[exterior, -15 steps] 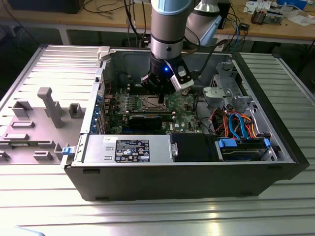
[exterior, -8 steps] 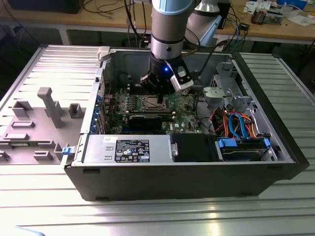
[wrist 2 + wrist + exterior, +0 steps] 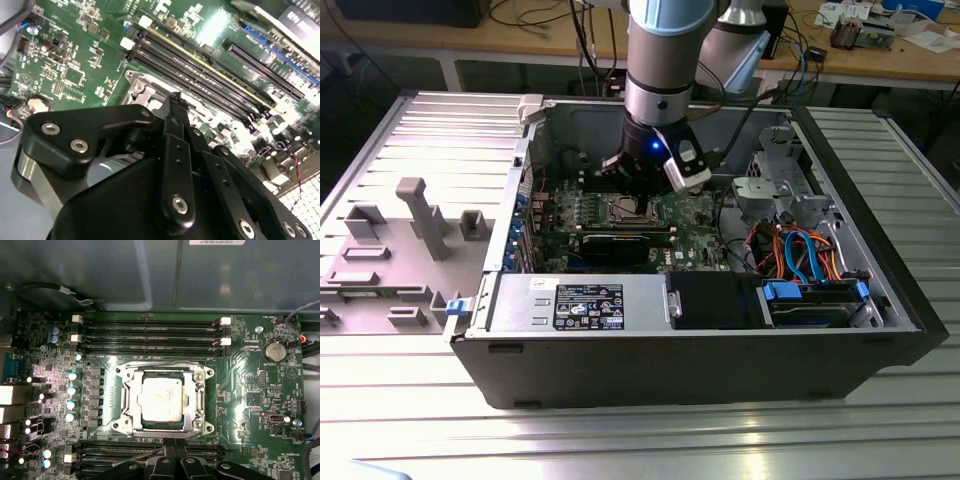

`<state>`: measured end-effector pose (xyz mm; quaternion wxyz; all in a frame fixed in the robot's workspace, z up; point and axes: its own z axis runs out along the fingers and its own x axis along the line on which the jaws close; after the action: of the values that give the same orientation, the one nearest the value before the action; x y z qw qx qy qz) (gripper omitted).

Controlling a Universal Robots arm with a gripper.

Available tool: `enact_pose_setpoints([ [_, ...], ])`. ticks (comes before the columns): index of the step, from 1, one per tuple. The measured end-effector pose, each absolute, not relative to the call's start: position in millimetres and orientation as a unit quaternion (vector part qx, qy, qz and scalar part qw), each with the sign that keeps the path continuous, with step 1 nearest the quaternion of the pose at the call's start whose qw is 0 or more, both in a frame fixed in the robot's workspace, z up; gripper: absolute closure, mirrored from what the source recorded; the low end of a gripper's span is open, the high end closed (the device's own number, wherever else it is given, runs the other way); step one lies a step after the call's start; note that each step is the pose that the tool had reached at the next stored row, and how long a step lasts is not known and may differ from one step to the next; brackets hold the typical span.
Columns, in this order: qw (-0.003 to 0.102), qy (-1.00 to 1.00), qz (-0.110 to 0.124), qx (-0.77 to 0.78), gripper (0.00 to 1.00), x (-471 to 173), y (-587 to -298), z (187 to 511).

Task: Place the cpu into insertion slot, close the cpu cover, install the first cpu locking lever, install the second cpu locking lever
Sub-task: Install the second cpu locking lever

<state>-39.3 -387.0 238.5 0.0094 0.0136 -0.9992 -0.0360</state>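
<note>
A: The tool (image 3: 167, 460) hangs just above the socket, fingers drawn together, holding nothing.

B: And the cpu (image 3: 161, 398)?

A: Seated in the insertion slot (image 3: 134, 399), with the cpu cover (image 3: 165, 374) lying down around it.

B: For the levers, I'd press low and steady. Memory slots (image 3: 150, 329) crowd both sides of the socket.

- Computer case (image 3: 700, 370): lies open at the centre of the exterior view, on a table (image 3: 620, 440).
- Motherboard (image 3: 695, 215): inside the case, towards its rear.
- Arm (image 3: 665, 60): enters from the upper centre, reaching down over the motherboard.
- Cpu (image 3: 161, 399): at the centre of the first wrist view, seated in the insertion slot (image 3: 142, 420).
- Cpu cover (image 3: 131, 402): framing the cpu.
- Gripper (image 3: 172, 460): lower centre of that view, just below the cover.
</note>
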Motion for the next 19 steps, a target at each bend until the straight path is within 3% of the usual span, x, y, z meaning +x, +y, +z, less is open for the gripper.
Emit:
enact_pose_setpoints([
  [19, 0.016, -0.999, -0.036, 0.021, 0.89, -38.1, -387.2, 239.4],
])
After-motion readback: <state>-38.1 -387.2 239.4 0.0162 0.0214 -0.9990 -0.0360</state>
